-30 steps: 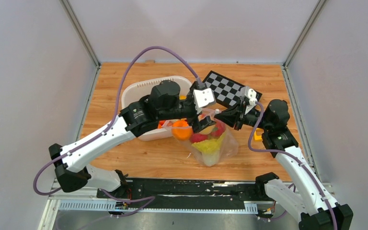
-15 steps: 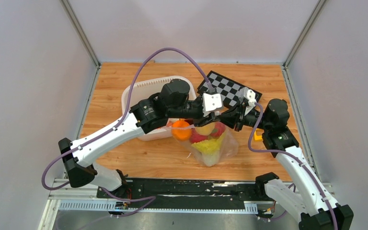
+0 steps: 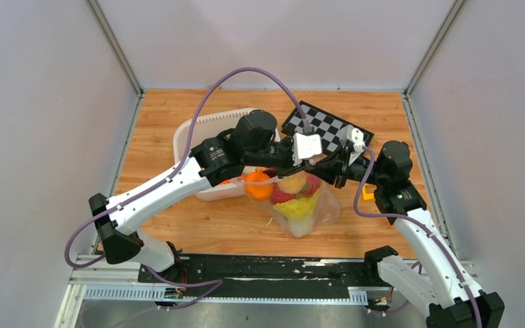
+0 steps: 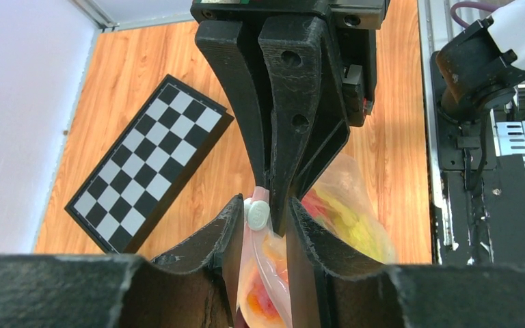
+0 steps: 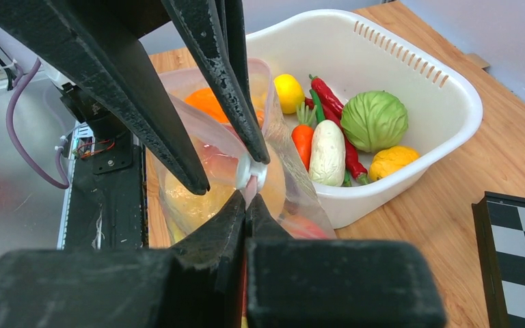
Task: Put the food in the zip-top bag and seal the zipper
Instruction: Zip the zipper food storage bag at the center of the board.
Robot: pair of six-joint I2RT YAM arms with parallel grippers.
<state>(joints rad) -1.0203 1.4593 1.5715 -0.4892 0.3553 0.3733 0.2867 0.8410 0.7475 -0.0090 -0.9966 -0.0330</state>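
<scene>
Zip-top bag rests on the table just right of the white basket. Its mouth is lifted toward the checkerboard, and it has not shifted over the last second. Food fills it: red, yellow and pale-yellow pieces, with an orange at the left edge of the mouth.

The right tool is where it was a second ago. Its fingers are pressed together on the zipper, the thin pink strip at the top edge of the bag, right beside the white slider.

The left tool has changed most. A second ago it hung wide open over the food in the mouth of the bag, covering the pale-yellow piece. Now it has shifted slightly right, still beside the right tool, and that piece shows uncovered. Its fingers have drawn much nearer each other but still stand apart, one on each side of the slider and the top of the bag. One finger is close against the slider; I cannot tell whether it presses on it.

Food in the basket is unmoved: a cabbage, red chillies, a lemon and a carrot. A small yellow toy car sits by the right arm as before.
</scene>
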